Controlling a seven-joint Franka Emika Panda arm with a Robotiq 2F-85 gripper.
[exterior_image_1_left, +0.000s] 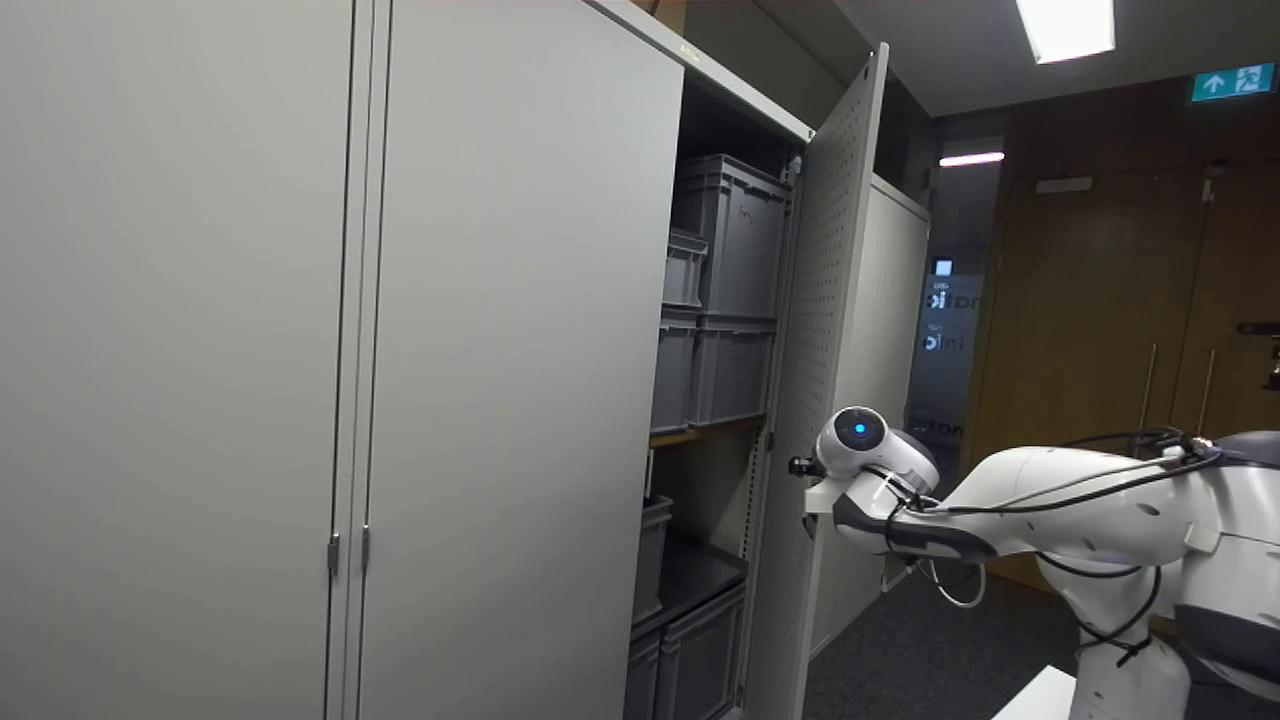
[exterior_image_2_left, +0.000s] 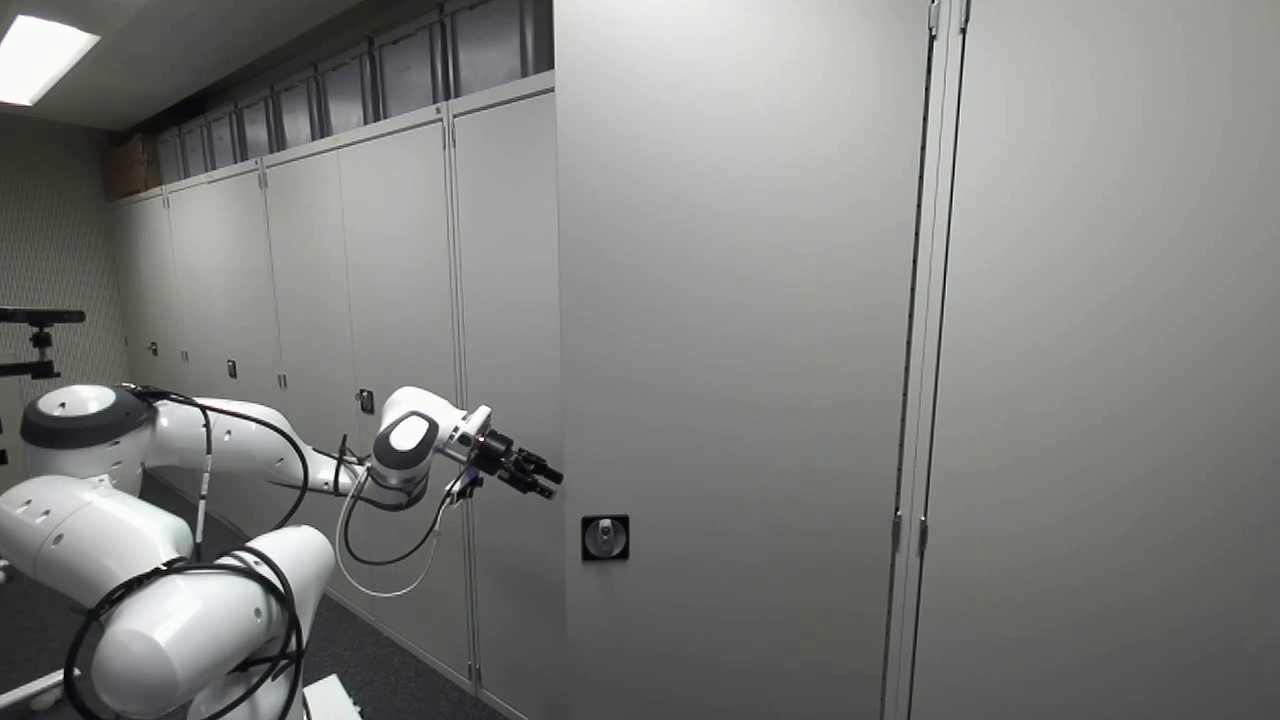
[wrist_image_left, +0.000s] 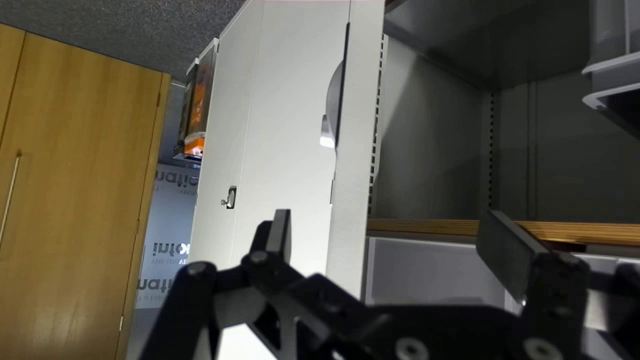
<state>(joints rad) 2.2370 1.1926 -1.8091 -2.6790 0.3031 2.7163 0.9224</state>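
My gripper (wrist_image_left: 392, 242) is open and empty in the wrist view, which stands upside down. The pale edge of an open grey cabinet door (wrist_image_left: 357, 150) runs between the two fingers in that picture. In an exterior view the gripper (exterior_image_2_left: 552, 484) has its fingertips close to this door's (exterior_image_2_left: 740, 300) free edge; I cannot tell whether they touch it. The door's round handle (exterior_image_2_left: 605, 538) sits just below and beyond the fingertips; it shows edge-on in the wrist view (wrist_image_left: 334, 105). In an exterior view the door (exterior_image_1_left: 835, 250) stands swung out, and the gripper is mostly hidden by the hand.
Inside the cabinet, several grey boxes (exterior_image_1_left: 740, 240) stand on shelves with a wooden front edge (wrist_image_left: 425, 227). A shut cabinet door (exterior_image_1_left: 530, 350) stands beside the opening. More cabinets (exterior_image_2_left: 395, 300) line the wall behind the arm. Brown wooden doors (exterior_image_1_left: 1095, 280) are further back.
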